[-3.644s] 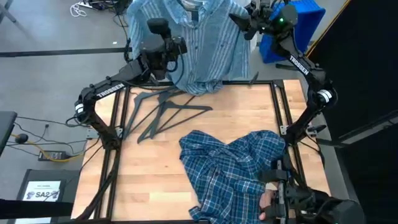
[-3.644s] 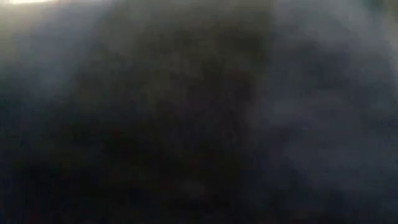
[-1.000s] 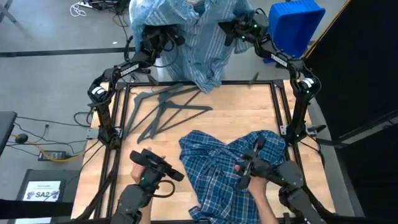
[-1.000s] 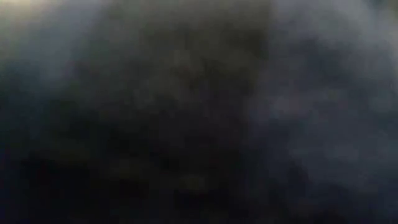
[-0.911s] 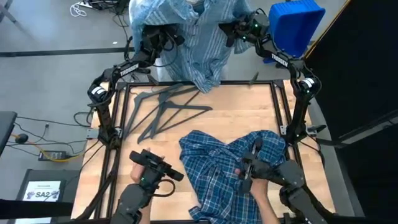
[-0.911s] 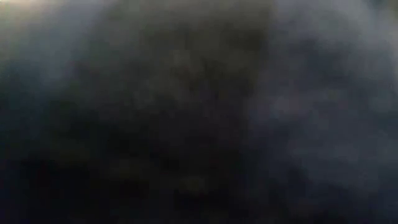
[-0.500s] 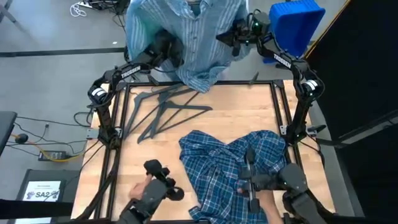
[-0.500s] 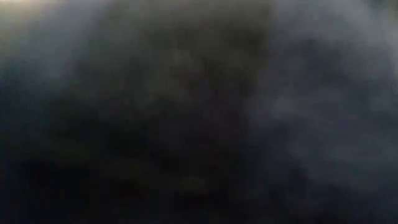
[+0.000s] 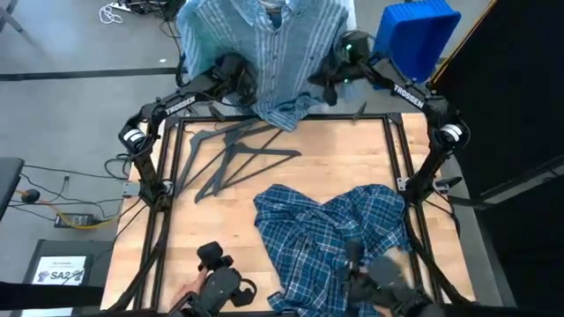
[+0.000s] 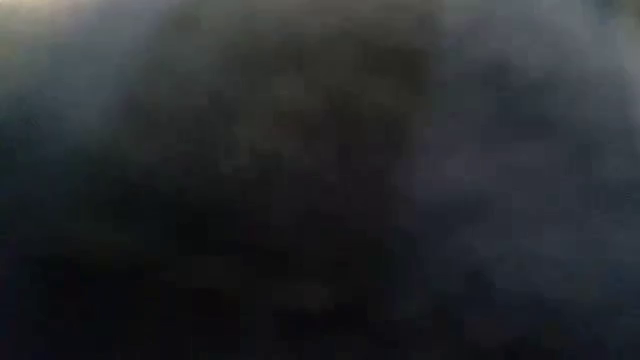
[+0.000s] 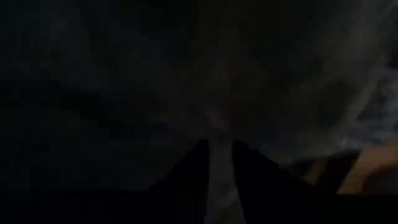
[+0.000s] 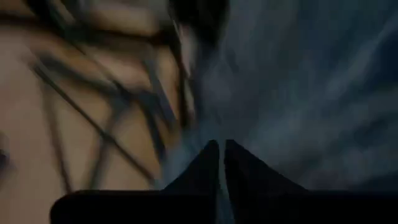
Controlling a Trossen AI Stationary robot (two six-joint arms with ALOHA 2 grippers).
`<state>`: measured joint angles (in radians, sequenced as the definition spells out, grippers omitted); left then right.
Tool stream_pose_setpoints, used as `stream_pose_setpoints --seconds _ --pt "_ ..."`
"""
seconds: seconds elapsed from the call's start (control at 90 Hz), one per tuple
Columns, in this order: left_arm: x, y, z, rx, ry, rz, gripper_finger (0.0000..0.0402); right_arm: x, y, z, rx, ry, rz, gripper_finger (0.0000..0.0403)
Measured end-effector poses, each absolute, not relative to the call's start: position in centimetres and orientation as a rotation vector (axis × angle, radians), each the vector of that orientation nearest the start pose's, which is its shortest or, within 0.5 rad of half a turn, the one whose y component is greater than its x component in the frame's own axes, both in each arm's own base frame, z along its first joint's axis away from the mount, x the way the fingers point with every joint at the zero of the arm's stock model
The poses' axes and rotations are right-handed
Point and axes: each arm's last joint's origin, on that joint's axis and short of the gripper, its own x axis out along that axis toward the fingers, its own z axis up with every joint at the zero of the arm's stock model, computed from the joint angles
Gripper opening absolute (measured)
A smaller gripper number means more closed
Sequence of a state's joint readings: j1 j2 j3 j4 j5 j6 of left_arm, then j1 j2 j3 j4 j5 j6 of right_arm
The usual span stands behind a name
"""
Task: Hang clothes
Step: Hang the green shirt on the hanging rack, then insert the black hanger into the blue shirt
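Observation:
A light blue striped shirt [image 9: 273,53] hangs spread out beyond the table's far edge, collar up, its hem [image 9: 282,114] at the table's far rail. My left gripper [image 9: 236,77] is shut on its left side and my right gripper [image 9: 328,81] is shut on its right side. A blue plaid shirt [image 9: 330,238] lies crumpled on the table at the near right. Dark grey hangers [image 9: 233,158] lie on the table at the far left. The low view shows only dark blur. My left gripper pinches a pale fold of the striped shirt [image 11: 217,171] between its two fingers, at the shirt's left side about halfway down. The cloth hangs clear of the table. One layer or several, I cannot tell. My right gripper is shut at the striped shirt's right side edge [image 9: 319,75], about halfway down. In the right wrist view the cloth [image 12: 214,124] lies right at the shut fingertips. The shirt hangs spread between the two grippers, clear of the table.
A blue bin [image 9: 414,35] stands beyond the far right corner. At the near edge a person's hands [image 9: 181,289] hold dark control handles [image 9: 220,282]. Bare wood [image 9: 335,158] lies between the hangers and the plaid shirt.
Both grippers have come down and toward the table's near edge with the striped shirt. The shirt still hangs between them. The control handles at the near edge have drawn back toward the near side.

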<state>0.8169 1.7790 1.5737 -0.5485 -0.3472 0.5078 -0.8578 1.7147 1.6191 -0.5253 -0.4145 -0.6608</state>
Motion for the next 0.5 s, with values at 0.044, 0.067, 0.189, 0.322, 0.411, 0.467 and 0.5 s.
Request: stream_pose_setpoints --seconds 0.044,0.067,0.189,0.322,0.411,0.467,0.5 --pt "26.3 29.4 30.2 0.204 1.033 0.869 0.0043 26.6 -27.9 34.0 -0.267 0.631 -0.229 0.0" --pt "26.3 29.3 30.0 0.184 1.024 0.857 0.0041 26.9 -27.7 33.6 -0.263 0.634 -0.215 0.0" --pt "27.1 28.4 27.9 0.124 0.973 0.737 0.0023 28.0 -27.1 30.5 -0.189 0.653 -0.087 0.0004" --pt "28.0 27.2 24.9 0.139 0.951 0.686 0.0003 28.8 -27.0 27.3 -0.126 0.686 -0.02 0.0008" --pt "28.4 26.7 23.5 0.161 0.907 0.654 0.0003 29.4 -27.1 25.2 -0.093 0.723 0.001 0.0008" --pt "28.8 26.3 22.6 0.189 0.887 0.644 0.0004 29.8 -27.1 24.2 -0.08 0.739 0.015 0.0006" --pt "29.0 26.3 22.1 0.206 0.879 0.638 0.0004 30.1 -27.1 23.7 -0.078 0.744 0.02 0.0004"
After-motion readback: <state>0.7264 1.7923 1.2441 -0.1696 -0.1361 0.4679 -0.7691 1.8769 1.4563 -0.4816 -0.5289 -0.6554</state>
